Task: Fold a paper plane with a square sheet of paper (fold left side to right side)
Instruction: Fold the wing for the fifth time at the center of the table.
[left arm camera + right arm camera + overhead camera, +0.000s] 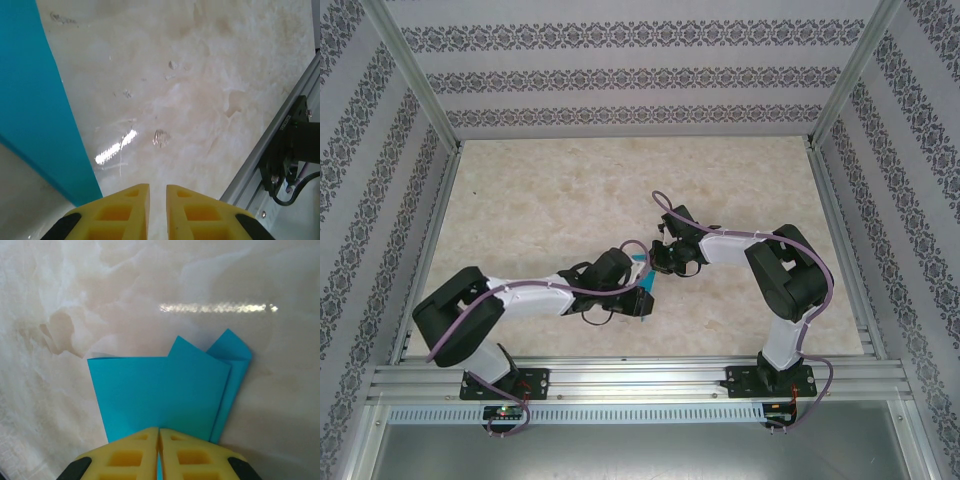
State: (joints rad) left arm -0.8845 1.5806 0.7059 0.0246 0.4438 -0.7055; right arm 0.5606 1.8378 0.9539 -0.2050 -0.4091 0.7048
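Two grippers meeting near the middle of the desk (550, 210), toward its near edge. Right gripper (159, 432) pinched tight on the teal square sheet of paper (160, 395), partly folded, layers overlapping. Left gripper (157, 192) nearly closed, narrow gap between yellow fingers (125, 212), gripping nothing visible; paper just beside.

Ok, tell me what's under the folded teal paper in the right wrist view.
The folded teal paper lies over the pale marbled tabletop, bare around it. Whatever is beneath the paper itself is covered. The right gripper pinches its near edge.
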